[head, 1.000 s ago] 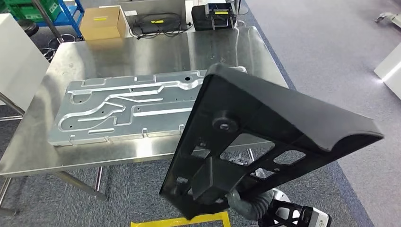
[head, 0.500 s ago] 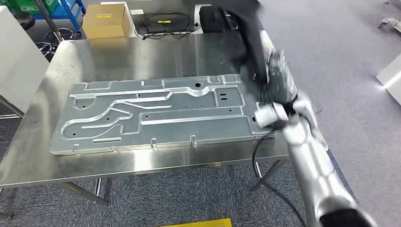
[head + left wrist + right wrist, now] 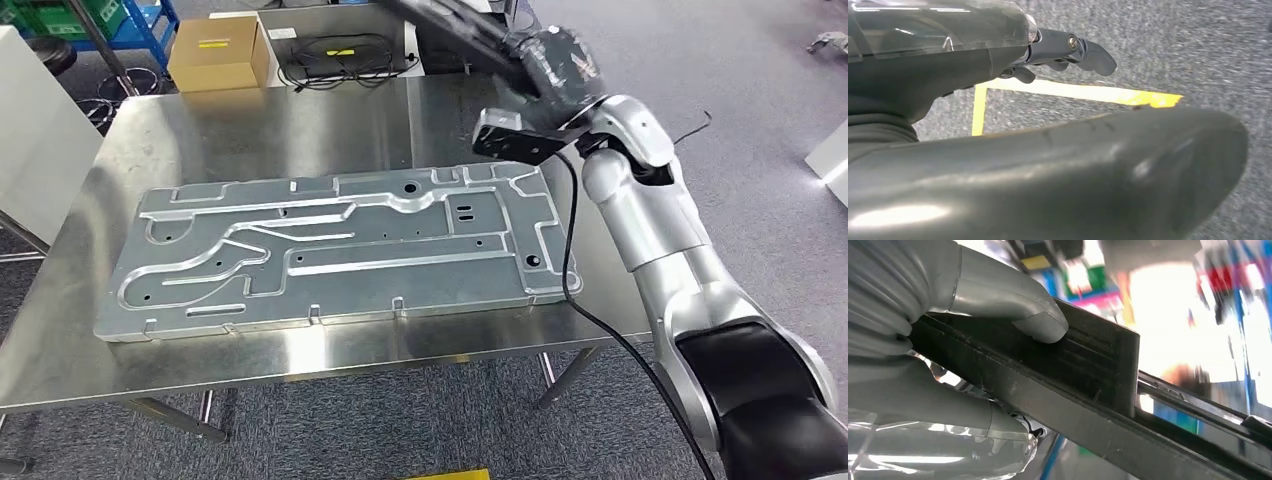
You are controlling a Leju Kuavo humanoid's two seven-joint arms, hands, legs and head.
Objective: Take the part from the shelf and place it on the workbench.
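One workbench (image 3: 300,345), one metal panel (image 3: 340,250), one black part (image 3: 1098,405), one cardboard box (image 3: 215,50).

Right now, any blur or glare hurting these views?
Head view: black part and right hand motion-smeared; soft glare on the steel workbench. Right wrist view: background blown out and blurred, thumb sharp. Left wrist view: carpet slightly soft.

The right hand (image 3: 545,75) holds the black plastic frame part (image 3: 450,25) above the far right of the shiny steel workbench (image 3: 250,130). Left of the hand, nearer the robot, lies the large stamped grey metal plate (image 3: 330,250). Beyond the hand, behind the workbench, sits a brown cardboard box (image 3: 218,52).
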